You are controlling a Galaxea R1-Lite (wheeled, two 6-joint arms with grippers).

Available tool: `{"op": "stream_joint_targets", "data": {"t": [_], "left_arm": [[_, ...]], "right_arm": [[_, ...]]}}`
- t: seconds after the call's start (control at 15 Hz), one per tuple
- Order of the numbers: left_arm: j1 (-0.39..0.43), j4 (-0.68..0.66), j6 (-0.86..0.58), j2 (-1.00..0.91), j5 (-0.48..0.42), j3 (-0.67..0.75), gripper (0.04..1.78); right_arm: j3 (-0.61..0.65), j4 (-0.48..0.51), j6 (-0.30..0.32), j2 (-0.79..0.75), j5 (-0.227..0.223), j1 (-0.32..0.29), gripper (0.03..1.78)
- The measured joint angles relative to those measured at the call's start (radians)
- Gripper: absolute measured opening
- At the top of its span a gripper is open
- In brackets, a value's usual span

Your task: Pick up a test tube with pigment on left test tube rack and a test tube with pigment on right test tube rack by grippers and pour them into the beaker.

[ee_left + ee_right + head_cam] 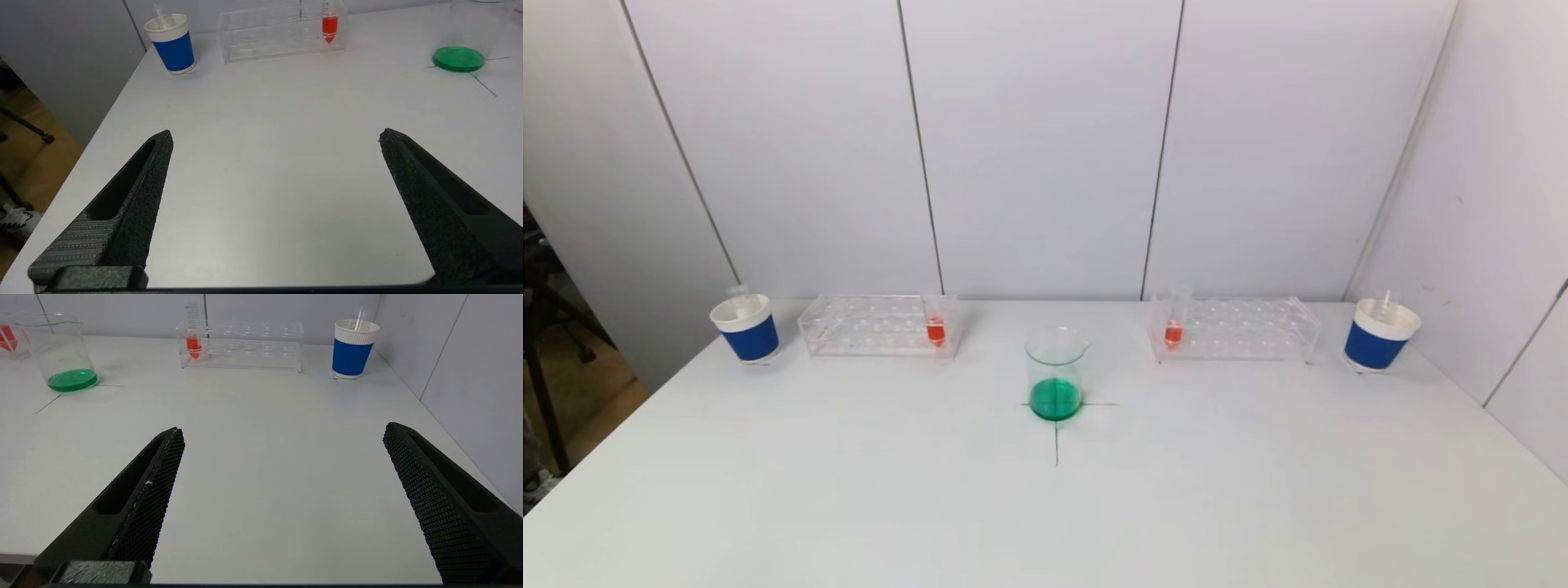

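We've got both the left gripper (pixel 276 136) and right gripper (pixel 284 433) spread wide, holding nothing; each red tube (pixel 329 27) (pixel 193 345) sits in its rack well ahead, beaker (pixel 1055 374) between the racks

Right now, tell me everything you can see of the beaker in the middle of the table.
The beaker is clear, glass by the look of it, with a pouring spout on its rim. It stands upright on the white table, on a cross of thin dark lines, about midway between the two clear racks and nearer the robot than they are. A shallow layer of green liquid covers its bottom; the rest is empty. Nothing else touches it.
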Motion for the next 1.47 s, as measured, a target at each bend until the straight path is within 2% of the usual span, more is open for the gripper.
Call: {"op": "stream_joint_targets", "data": {"t": [0.33, 0.73, 0.93, 1.13, 1.47], "left_arm": [[-0.021, 0.112, 0.103, -0.184, 0.056, 0.061, 1.76], [-0.024, 0.092, 0.096, -0.216, -0.026, 0.096, 1.76], [-0.024, 0.089, 0.01, -0.216, -0.018, 0.101, 1.76], [-0.024, 0.089, -0.075, -0.216, 0.033, 0.103, 1.76], [-0.024, 0.05, -0.092, -0.216, 0.04, 0.113, 1.76]], "right_arm": [[0.0, 0.0, 0.0, 0.0, 0.0, 0.0, 1.77], [0.0, 0.0, 0.0, 0.0, 0.0, 0.0, 1.77], [0.0, 0.0, 0.0, 0.0, -0.001, 0.0, 1.77], [0.0, 0.0, 0.0, 0.0, -0.001, 0.0, 1.77], [0.0, 0.0, 0.0, 0.0, 0.0, 0.0, 1.77]]}}
